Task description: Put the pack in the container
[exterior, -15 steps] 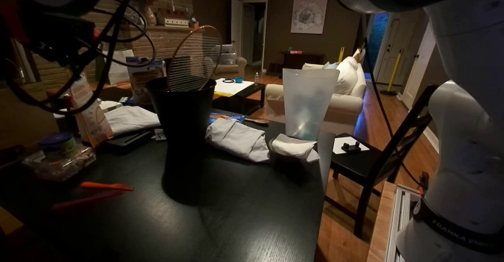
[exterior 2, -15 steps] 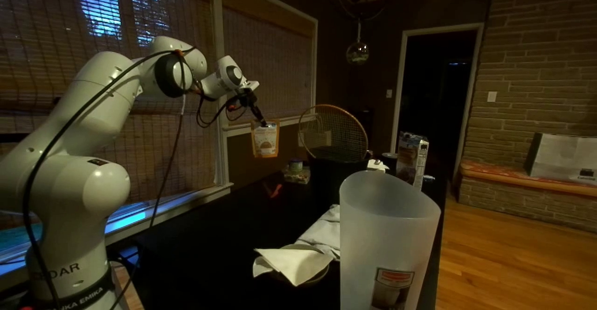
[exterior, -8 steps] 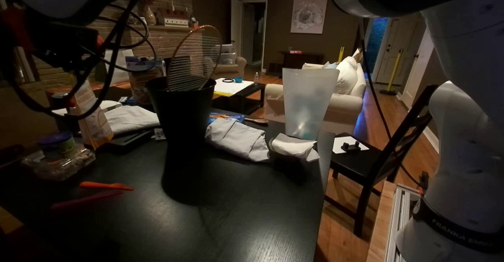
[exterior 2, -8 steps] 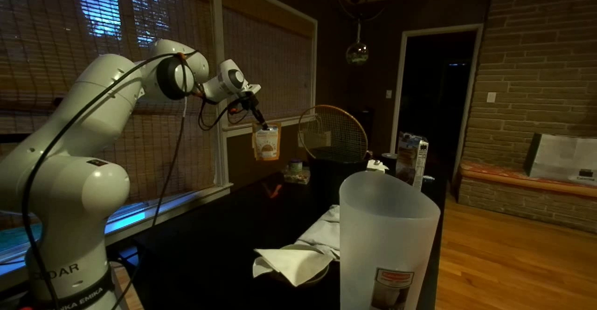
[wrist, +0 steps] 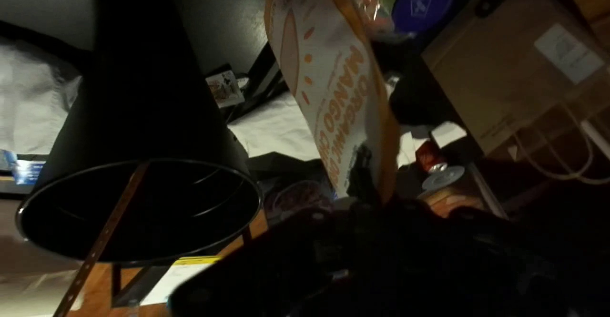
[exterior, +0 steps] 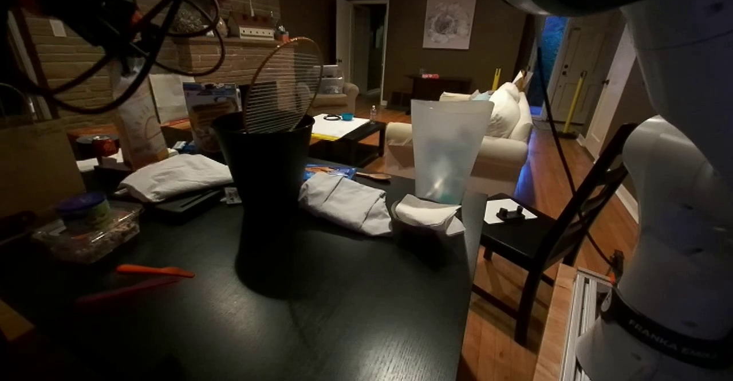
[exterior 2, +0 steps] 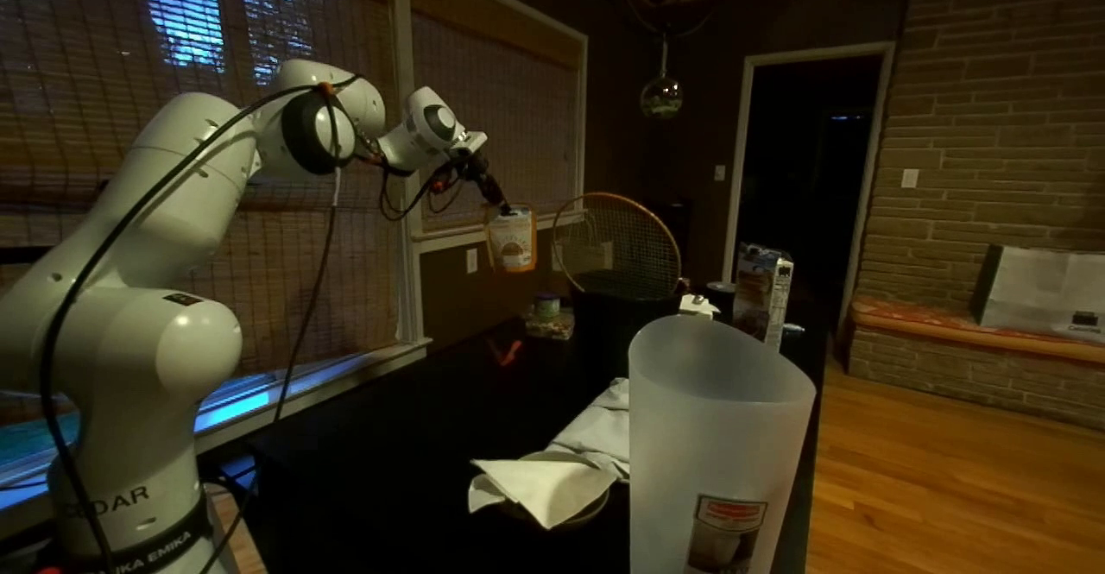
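The pack, a white and orange pouch, hangs from my gripper (exterior 2: 507,209) in an exterior view (exterior 2: 513,242). My gripper is shut on the pack's top edge; in the wrist view one dark finger (wrist: 362,169) lies against the pack (wrist: 329,78) and the other is hidden behind it. The pack also shows in an exterior view (exterior: 142,126), in the air. A black bin (exterior: 263,169) with a racket (exterior: 283,91) in it stands on the table. In the wrist view the bin's open rim (wrist: 257,198) is left of the pack. A frosted tall container (exterior 2: 716,444) stands at the table's edge.
A clear box with a purple-lidded tub (exterior: 83,206) and orange and red utensils (exterior: 154,270) lie on the black table. Grey cloths (exterior: 346,203), a napkin-covered bowl (exterior: 426,215) and a food box (exterior 2: 761,293) stand around the bin. A paper bag (wrist: 514,59) is beyond.
The gripper and the held pack dipped slightly, then rose and moved right, nearer the black bin in the exterior view with the whole arm. The bin and other table objects have not moved.
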